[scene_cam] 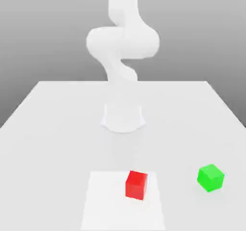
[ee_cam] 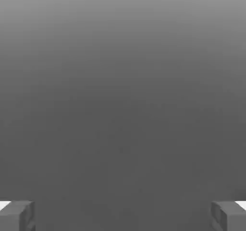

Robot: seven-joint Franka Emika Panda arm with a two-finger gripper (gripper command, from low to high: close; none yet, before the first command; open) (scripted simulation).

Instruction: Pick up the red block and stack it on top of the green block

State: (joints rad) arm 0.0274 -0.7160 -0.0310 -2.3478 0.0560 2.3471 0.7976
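I've got the gripper [ee_cam: 123,215] wide open, holding nothing. The red block [scene_cam: 136,184] sits on the table [scene_cam: 57,129], well apart from the green block [scene_cam: 211,177] toward the exterior view's right.

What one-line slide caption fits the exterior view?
A small matte red cube and a matching green cube sit apart on a white table, green toward the exterior view's right, before a white arm.
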